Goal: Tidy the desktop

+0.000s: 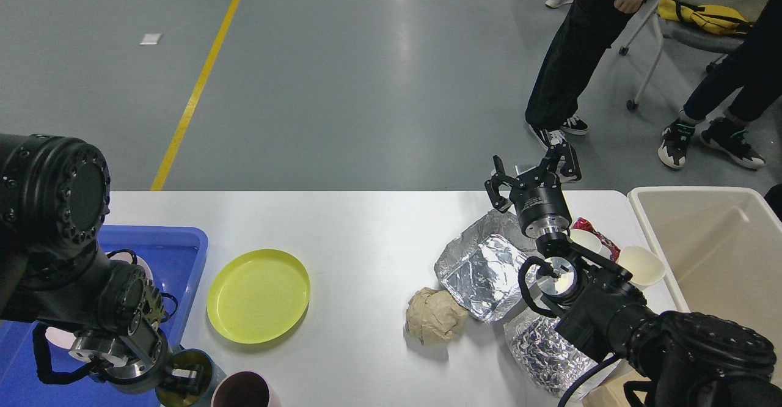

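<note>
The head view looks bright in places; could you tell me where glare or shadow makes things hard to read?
In the head view, the foil tray throws bright glints that hide its creases; the grey floor carries a pale streak of reflected light; the yellow plate and paper ball cast soft shadows on the desktop; the left gripper is dark and hard to resolve.

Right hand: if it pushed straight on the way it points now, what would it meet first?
The right hand points away from the robot, past the far edge of the desktop. Nothing on the desktop lies ahead; the way looks free, though a person's shoe stands beyond, depth unclear.
</note>
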`<control>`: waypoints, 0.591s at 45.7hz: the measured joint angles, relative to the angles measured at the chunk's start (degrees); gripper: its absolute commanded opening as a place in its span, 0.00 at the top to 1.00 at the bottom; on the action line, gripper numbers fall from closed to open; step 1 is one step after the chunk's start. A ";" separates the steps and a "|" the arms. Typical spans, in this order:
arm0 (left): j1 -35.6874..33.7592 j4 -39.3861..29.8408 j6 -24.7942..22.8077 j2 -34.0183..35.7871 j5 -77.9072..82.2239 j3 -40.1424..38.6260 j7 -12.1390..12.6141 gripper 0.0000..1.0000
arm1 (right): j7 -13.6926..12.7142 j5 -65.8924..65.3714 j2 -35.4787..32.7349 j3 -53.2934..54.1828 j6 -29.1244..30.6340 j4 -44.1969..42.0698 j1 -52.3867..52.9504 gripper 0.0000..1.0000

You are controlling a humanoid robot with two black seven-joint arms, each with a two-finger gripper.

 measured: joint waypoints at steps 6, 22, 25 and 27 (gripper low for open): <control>0.35 0.11 0.09 -0.01 0.00 -0.16 0.07 0.25 | 0.00 0.00 0.00 0.00 0.00 0.00 0.00 0.00; 3.10 1.89 1.00 -0.03 0.00 -0.11 0.15 0.67 | 0.00 -0.02 0.01 0.00 0.00 0.00 0.00 0.00; 3.32 2.01 1.25 -0.03 0.01 -0.11 -0.13 0.76 | 0.00 -0.02 0.02 0.00 -0.01 0.00 0.00 0.00; 3.35 2.04 1.33 -0.03 0.04 -0.13 -0.42 0.80 | 0.00 -0.02 0.04 0.00 -0.01 0.00 0.00 0.00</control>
